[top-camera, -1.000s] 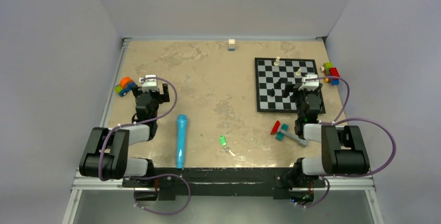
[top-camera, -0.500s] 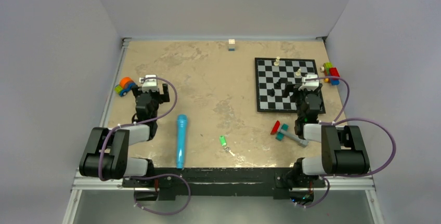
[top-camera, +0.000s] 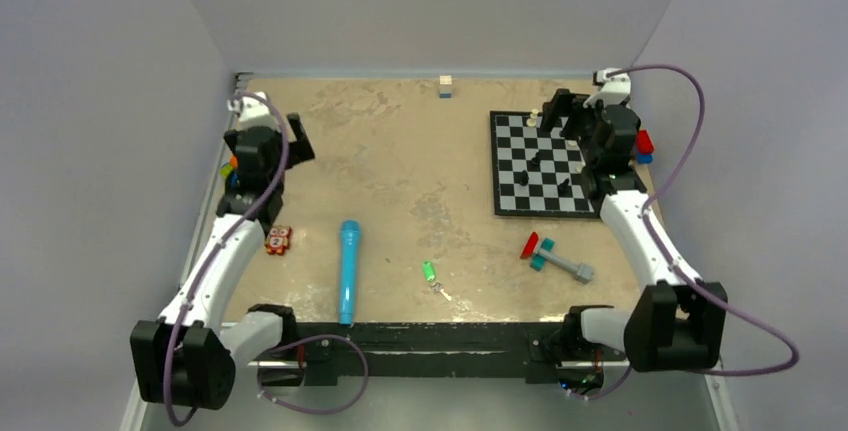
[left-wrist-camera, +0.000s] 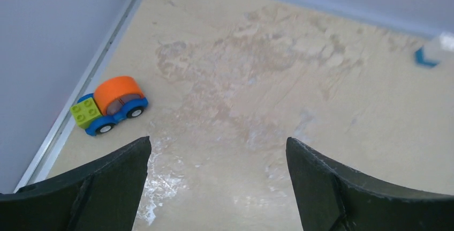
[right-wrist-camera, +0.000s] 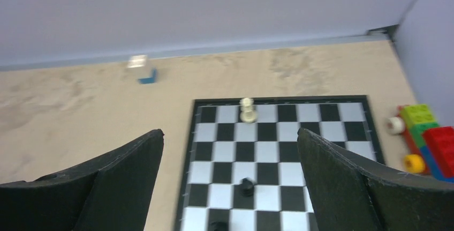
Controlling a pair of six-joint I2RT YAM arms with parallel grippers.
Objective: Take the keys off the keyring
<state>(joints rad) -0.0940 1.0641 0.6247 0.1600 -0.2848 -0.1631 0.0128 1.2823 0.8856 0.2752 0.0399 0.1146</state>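
Note:
A small keyring with a green tag (top-camera: 429,271) and a pale key (top-camera: 441,292) lies on the table near the front edge, at the middle. It shows only in the top view. My left gripper (top-camera: 290,139) is open and empty, raised over the far left of the table. My right gripper (top-camera: 555,111) is open and empty, raised over the far edge of the chessboard (top-camera: 516,173). In the left wrist view the gripper (left-wrist-camera: 218,150) hangs over bare table. In the right wrist view the gripper (right-wrist-camera: 230,142) hangs over the board (right-wrist-camera: 321,134). Both are far from the keyring.
A blue microphone (top-camera: 348,269) lies front left. A toy car (left-wrist-camera: 110,104) sits by the left wall, a small red toy (top-camera: 278,240) below it. Chess pieces (right-wrist-camera: 247,109) stand on the board. Bricks (right-wrist-camera: 425,134) lie at far right; a red-teal-grey tool (top-camera: 551,255) front right; a small block (top-camera: 445,85) at the back.
Both arms have risen from their folded pose and reached toward the back of the table. The small red toy at the left is now uncovered. The keyring has not moved.

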